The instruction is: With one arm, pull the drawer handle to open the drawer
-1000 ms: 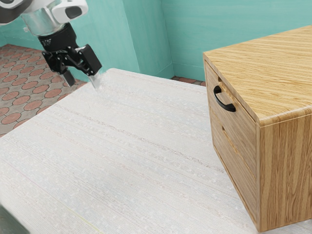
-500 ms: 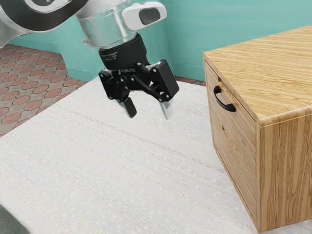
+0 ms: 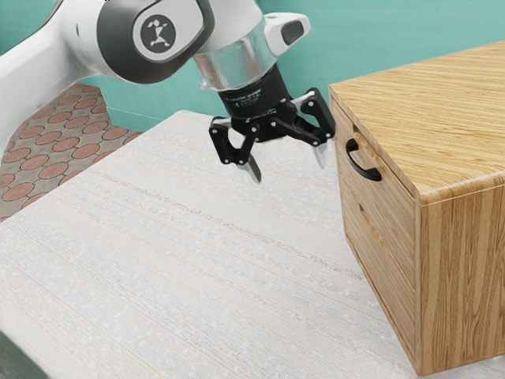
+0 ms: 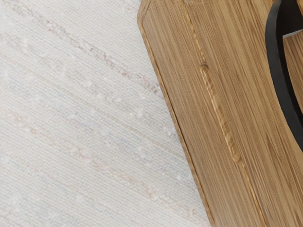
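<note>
A wooden drawer cabinet (image 3: 442, 181) stands on the pale table (image 3: 197, 260) at the exterior view's right. Its top drawer front (image 3: 371, 193) carries a curved black handle (image 3: 361, 161), and the drawer looks shut. My black gripper (image 3: 286, 162) hangs open above the table, just to the left of the handle, with nothing between its fingers. One fingertip (image 3: 319, 156) is close to the drawer front; the other (image 3: 253, 170) is further left. In the wrist view the cabinet's wooden face (image 4: 222, 123) and the black handle (image 4: 279, 75) lie under my hand.
A teal wall (image 3: 379, 39) rises behind the table. A patterned tile floor (image 3: 47, 150) lies past the table's left edge. A second drawer front (image 3: 383, 268) sits below the top one.
My arm has swung from the exterior view's upper left toward the right, bringing the open gripper close to the drawer handle. The cabinet has not moved.
</note>
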